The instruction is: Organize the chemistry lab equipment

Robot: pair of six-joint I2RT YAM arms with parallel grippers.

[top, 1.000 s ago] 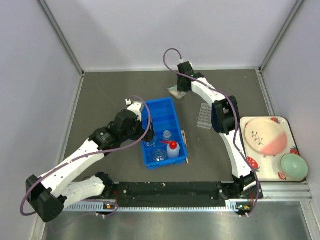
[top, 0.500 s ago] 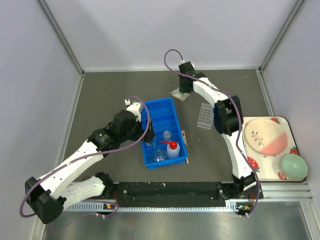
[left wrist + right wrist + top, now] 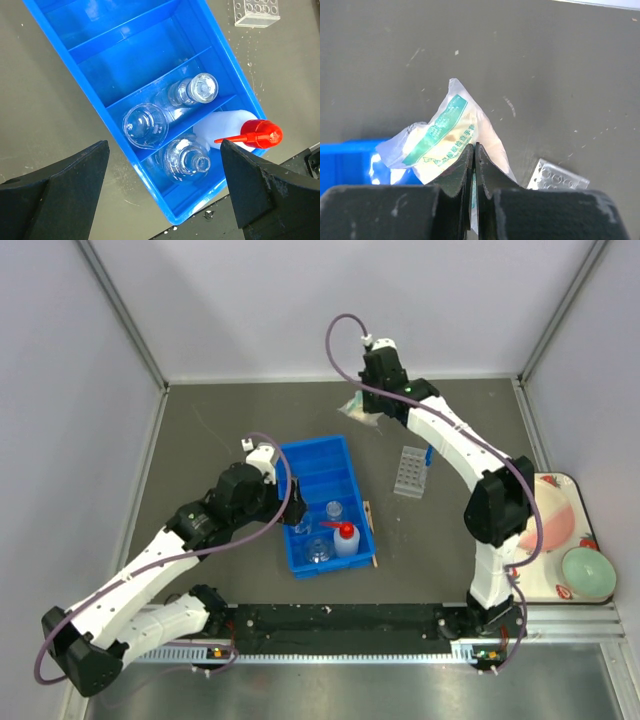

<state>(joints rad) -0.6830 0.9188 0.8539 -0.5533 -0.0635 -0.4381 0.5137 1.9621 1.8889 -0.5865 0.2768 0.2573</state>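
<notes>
My right gripper (image 3: 475,148) is shut on a clear plastic packet (image 3: 445,129) with a green-and-white label. It holds the packet (image 3: 354,408) over the table's far middle. My left gripper (image 3: 165,146) hangs open above the near end of the blue divided bin (image 3: 125,47), holding nothing. In the bin stand two glass flasks (image 3: 192,90) (image 3: 187,160), a glass beaker (image 3: 145,125) and a white squeeze bottle (image 3: 220,131) with a red nozzle (image 3: 257,134). The clear tube rack (image 3: 410,471) lies right of the bin. A wooden clamp (image 3: 370,531) lies along the bin's right side.
A strawberry-patterned tray (image 3: 545,585) with a pale green bowl (image 3: 587,573) sits at the near right, partly behind my right arm. A small blue thing (image 3: 428,454) shows at the rack's right edge. Grey walls close in the table on three sides.
My right gripper closed fully on the packet and moved up and back with it, the arm stretching out. My left gripper shifted slightly over the bin and stayed open.
</notes>
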